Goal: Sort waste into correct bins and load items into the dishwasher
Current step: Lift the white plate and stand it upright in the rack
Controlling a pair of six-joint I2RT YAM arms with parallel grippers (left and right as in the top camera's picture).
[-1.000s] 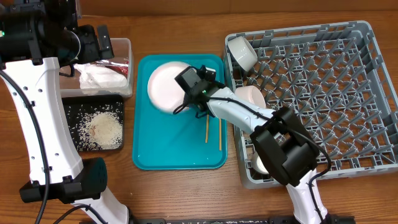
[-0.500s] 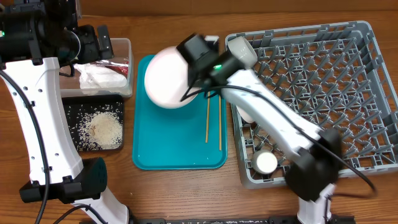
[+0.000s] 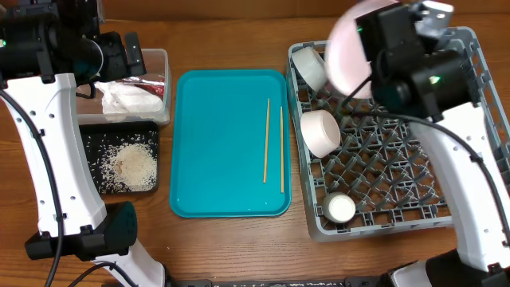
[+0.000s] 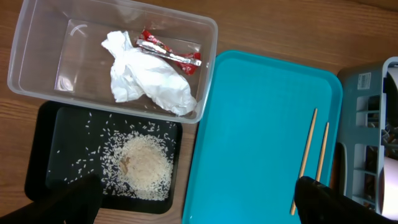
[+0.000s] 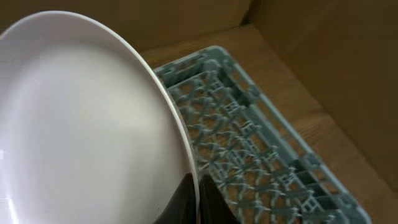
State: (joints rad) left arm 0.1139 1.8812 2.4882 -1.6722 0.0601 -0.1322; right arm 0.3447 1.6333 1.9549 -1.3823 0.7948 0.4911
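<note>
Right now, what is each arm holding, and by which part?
Right gripper grips the large plate by its rim; left gripper holds nothing.

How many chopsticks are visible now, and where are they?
2. One chopstick and the other lie side by side on the tray, near its right edge. None seems hidden.

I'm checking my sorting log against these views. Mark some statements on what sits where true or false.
1. The two thin wooden chopsticks lie on the teal plastic serving tray. True.
2. The crumpled white paper napkin lies on the teal tray. False: it is in the clear rectangular plastic tub.
3. The right gripper holds the large white round plate above the grey plastic dish rack. True.
4. The small white cup stands on the teal tray. False: it stands in the rack.
</note>
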